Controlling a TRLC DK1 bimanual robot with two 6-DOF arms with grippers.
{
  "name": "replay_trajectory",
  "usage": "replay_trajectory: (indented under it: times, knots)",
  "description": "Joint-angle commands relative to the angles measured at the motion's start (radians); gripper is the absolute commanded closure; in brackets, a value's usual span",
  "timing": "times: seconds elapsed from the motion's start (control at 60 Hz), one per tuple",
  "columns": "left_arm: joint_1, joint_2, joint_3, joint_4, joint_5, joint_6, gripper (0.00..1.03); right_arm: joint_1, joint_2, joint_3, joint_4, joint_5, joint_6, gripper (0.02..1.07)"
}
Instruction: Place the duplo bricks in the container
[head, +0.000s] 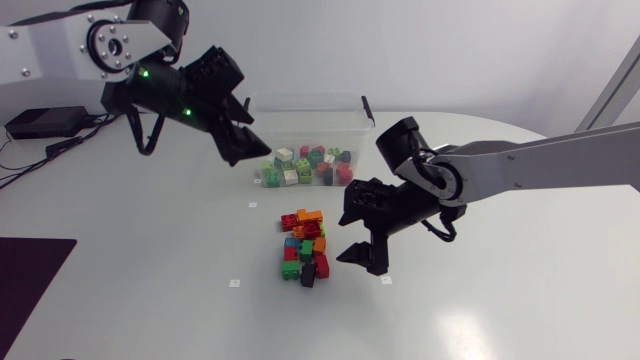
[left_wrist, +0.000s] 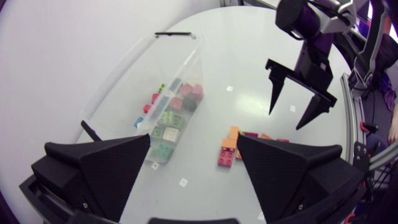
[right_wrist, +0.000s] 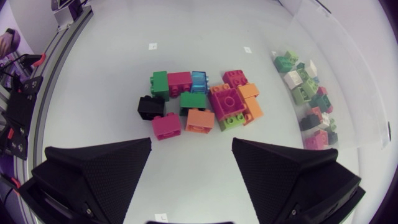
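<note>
Head view: pile of bricks loose on the table, right gripper spread empty just beside it, farther back the clear container holding other bricks, left gripper spread empty at its left wall.

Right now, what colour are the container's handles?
The handles are black; left wrist view shows them best.

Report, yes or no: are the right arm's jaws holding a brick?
No, the right arm's jaws stand open and empty, the loose bricks lying ahead of them.
</note>
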Motion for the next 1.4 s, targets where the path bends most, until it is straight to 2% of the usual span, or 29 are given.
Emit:
replay_trajectory:
  times: [0.0,0.4,0.9,0.967,1.05,1.167,1.233,1.383]
  knots:
    - [0.002,-0.061,-0.115,-0.009,-0.001,0.089,0.05,0.021,0.035,-0.021,-0.008,0.010,-0.031,0.13]
    - [-0.007,-0.158,-0.363,0.011,0.000,0.197,0.05,0.075,0.117,0.069,-0.122,0.082,-0.090,0.13]
    - [-0.067,-0.141,-0.507,0.050,0.000,0.278,0.05,0.110,0.229,0.217,-0.236,0.145,-0.128,0.16]
    - [-0.078,-0.130,-0.521,0.059,0.000,0.284,0.05,0.112,0.241,0.232,-0.243,0.150,-0.134,0.23]
    - [-0.099,-0.116,-0.541,0.073,0.000,0.299,0.05,0.115,0.258,0.252,-0.255,0.150,-0.137,0.27]
    - [-0.124,-0.095,-0.563,0.096,0.000,0.312,0.05,0.116,0.279,0.272,-0.268,0.150,-0.145,0.28]
    - [-0.132,-0.079,-0.564,0.103,0.000,0.313,0.05,0.121,0.288,0.280,-0.277,0.150,-0.148,0.36]
    - [-0.150,-0.036,-0.564,0.140,0.000,0.315,0.05,0.135,0.305,0.287,-0.286,0.150,-0.148,0.48]
